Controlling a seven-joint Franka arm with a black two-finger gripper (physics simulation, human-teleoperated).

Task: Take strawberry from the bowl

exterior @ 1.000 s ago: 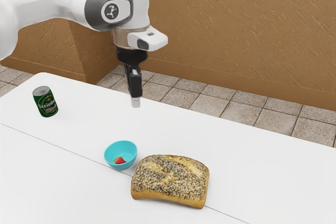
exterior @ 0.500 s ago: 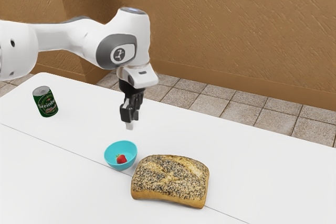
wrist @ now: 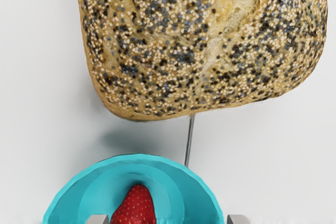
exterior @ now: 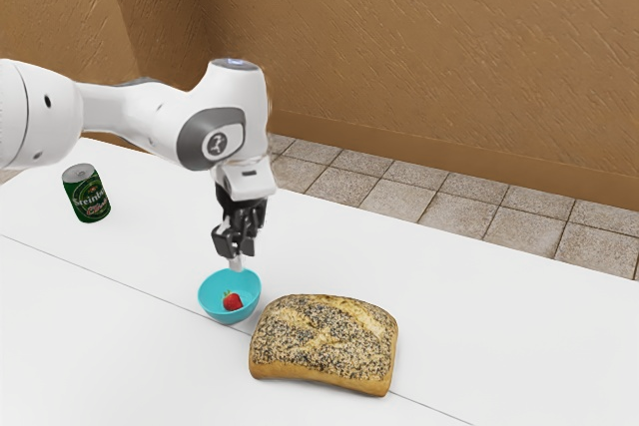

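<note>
Your arm [exterior: 215,132] has brought the black two-finger gripper [exterior: 236,263] down toward the turquoise round bowl [exterior: 208,307] since the earlier frame, while the bowl stays where it was. In the exterior view, you have the fingertips just over the bowl's far rim; whether they touch it, you cannot tell. Your target, the small red strawberry with green leaves [exterior: 233,301], lies inside the bowl, below the fingertips. Next to the bowl, toward the exterior view's right, sits the seed-crusted brown loaf [exterior: 324,343]; well apart, toward the exterior view's left, the dark green metal can [exterior: 88,195] stands upright on the white table [exterior: 120,346]. In the wrist view, you see the gripper [wrist: 168,219] with its fingers spread wide, gripping nothing, and the strawberry is in the bowl, nearer one finger's side. You also see a thin dark seam [wrist: 189,139] running between loaf and bowl.
</note>
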